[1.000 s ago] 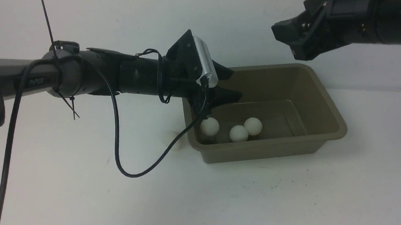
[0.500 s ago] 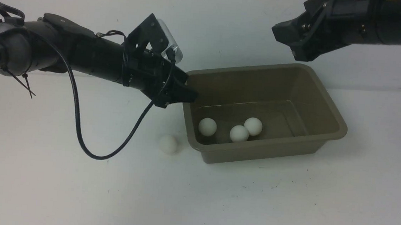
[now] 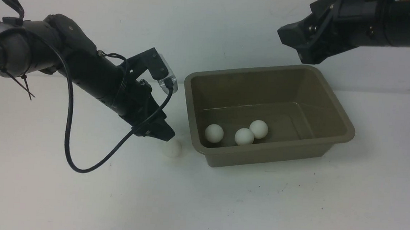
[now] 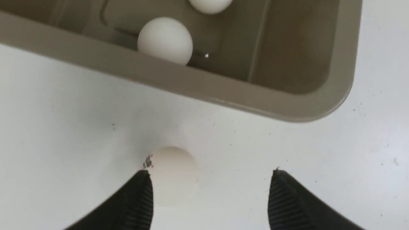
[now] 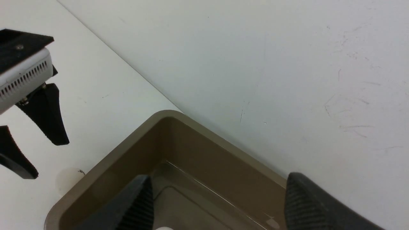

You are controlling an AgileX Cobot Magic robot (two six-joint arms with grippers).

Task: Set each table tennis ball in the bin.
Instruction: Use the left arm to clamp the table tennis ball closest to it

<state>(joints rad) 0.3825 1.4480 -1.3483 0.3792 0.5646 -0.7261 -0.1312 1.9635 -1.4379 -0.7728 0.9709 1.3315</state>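
Loose white ball (image 3: 172,148): on table (image 3: 141,197), just left of bin (image 3: 278,148), near the left claw (image 4: 211,199), not gripped. Left claw: fingertips apart, left of bin. Three balls (image 3: 244,136) inside bin. Right claw (image 5: 219,191): fingertips apart, above bin.

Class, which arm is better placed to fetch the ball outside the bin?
Left, probably: its open claw hovers near the loose ball, while the right claw hangs beyond the bin.
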